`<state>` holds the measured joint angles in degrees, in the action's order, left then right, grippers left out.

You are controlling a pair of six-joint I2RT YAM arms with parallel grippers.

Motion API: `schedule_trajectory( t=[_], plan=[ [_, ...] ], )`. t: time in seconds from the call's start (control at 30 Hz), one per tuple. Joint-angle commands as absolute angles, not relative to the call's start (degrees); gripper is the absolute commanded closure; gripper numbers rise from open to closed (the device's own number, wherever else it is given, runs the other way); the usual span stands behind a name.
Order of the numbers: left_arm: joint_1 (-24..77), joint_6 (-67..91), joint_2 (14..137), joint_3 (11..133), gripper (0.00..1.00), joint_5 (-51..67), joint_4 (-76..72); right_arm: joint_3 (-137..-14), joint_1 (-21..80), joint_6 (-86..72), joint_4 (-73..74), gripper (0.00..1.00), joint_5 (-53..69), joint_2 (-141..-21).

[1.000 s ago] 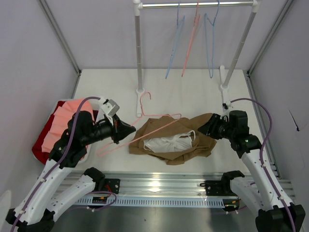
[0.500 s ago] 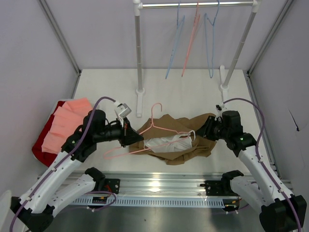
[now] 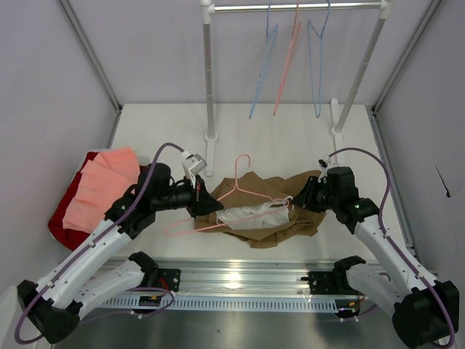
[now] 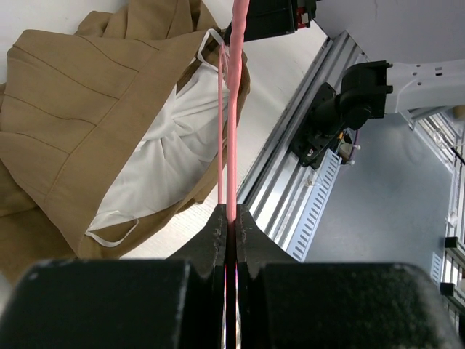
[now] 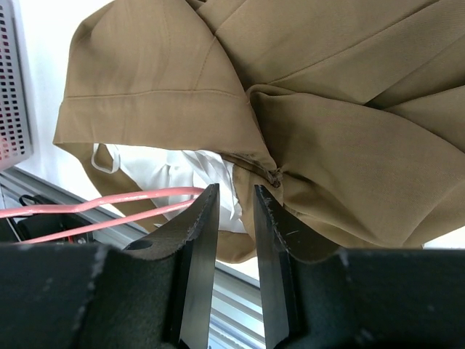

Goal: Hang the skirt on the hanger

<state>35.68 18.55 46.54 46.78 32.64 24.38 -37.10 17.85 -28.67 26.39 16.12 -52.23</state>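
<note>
At the near edge of the table (image 3: 305, 138) an aluminium rail (image 3: 240, 280) runs across, and only little room is seen between it and the skirt (image 3: 254, 231). The skirt lies crumpled at the middle of the table, and its white lining is shown at the open waist. It is judged to be light, soft and limp. It will sag wherever it is not supported, so the firmer waistband is the better place for a hold.

The hanger (image 4: 236, 109), thin and stiff, is laid over the skirt. It is clamped on its left arm near the neck by the left end effector (image 4: 231, 218), whose fingers are fully closed on the wire. The wire is probably slippery for cloth.

The right end effector (image 5: 234, 190) is at the right edge of the skirt with a narrow gap between its fingers. No cloth is pinched yet.

At the left, a salmon-pink folded garment (image 3: 102, 182) is well apart. Farther, open table is seen up to the rack posts (image 3: 209, 73), which gives room for lifting.
</note>
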Motion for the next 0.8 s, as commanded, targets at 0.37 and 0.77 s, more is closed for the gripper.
schedule_trajectory(
  t=[0.37,0.77],
  plan=[
    [36.3,21.53,48.34,44.91,1.0,31.29,16.53,-36.65,19.16,-28.04,22.06,0.74,14.94,-53.88],
    [36.74,23.2,49.57,42.45,1.0,31.99,12.92,-37.18,19.42,-28.21,22.15,0.87,15.38,-53.53]
  ],
)
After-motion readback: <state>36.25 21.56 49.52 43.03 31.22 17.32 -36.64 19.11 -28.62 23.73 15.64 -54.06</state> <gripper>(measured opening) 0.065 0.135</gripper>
